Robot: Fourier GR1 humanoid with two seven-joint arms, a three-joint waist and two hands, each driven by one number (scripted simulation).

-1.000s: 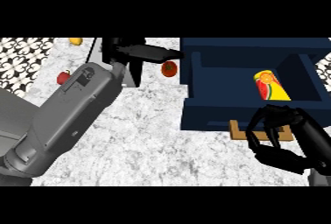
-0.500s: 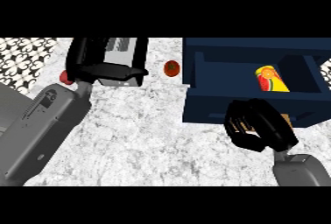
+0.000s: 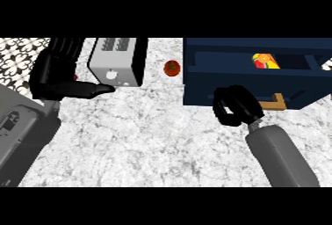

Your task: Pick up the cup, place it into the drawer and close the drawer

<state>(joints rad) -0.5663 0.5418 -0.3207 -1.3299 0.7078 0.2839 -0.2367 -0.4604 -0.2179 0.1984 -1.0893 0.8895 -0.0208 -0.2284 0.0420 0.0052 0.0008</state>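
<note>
While no writing reads, cup [image 3: 265, 61] lies inside drawer [image 3: 220, 77].

Light falls evenly and brightly on the marble surface [image 3: 149, 132], with no glare or hot spots on it. Shadows are faint; only a soft dark patch lies under the right hand [image 3: 236, 105] against the drawer [image 3: 246, 83] front. The drawer's inside is dim, yet the cup [image 3: 265, 61] stands out in vivid colour. Edges show no bending.
</note>
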